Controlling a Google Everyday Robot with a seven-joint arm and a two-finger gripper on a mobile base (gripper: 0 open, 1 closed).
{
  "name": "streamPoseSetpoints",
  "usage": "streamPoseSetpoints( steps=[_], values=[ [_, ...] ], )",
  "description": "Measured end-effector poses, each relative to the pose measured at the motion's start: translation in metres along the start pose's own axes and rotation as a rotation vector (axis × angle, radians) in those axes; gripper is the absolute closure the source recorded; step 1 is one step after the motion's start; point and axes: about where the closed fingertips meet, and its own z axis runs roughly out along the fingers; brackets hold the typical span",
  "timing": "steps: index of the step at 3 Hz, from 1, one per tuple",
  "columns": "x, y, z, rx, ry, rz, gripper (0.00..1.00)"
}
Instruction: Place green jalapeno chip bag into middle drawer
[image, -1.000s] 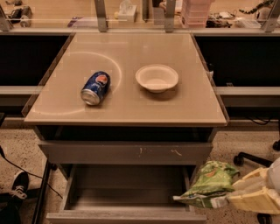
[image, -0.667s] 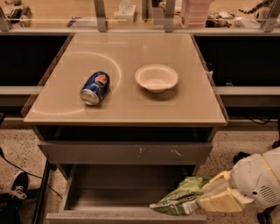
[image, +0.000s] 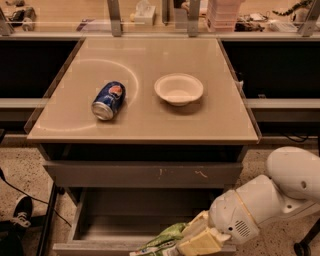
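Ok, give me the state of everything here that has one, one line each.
green jalapeno chip bag: crumpled, gripped, low at the drawer's front right.
gripper: shut on the bag, at the drawer's front right.
middle drawer: pulled open.
upper drawer front: shut.
blue soda can: lying on its side on the tabletop.
white bowl: upright, empty.

1. Warm yellowish light falls from above; the surface (image: 145, 122), up-left of the end effector (image: 194, 238), is brightest.
2. A curved glare arc crosses it.
3. The end effector, bottom-centre, gripping the green jalapeno chip bag (image: 164, 241), sits in dim shadow over the middle drawer (image: 125, 225).
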Motion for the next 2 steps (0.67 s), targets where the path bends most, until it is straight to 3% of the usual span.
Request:
streamPoseSetpoints(
  steps=[2],
  values=[
    [0.0093,0.0014,0.0011,0.012,-0.015,0.018,1.0]
  ],
)
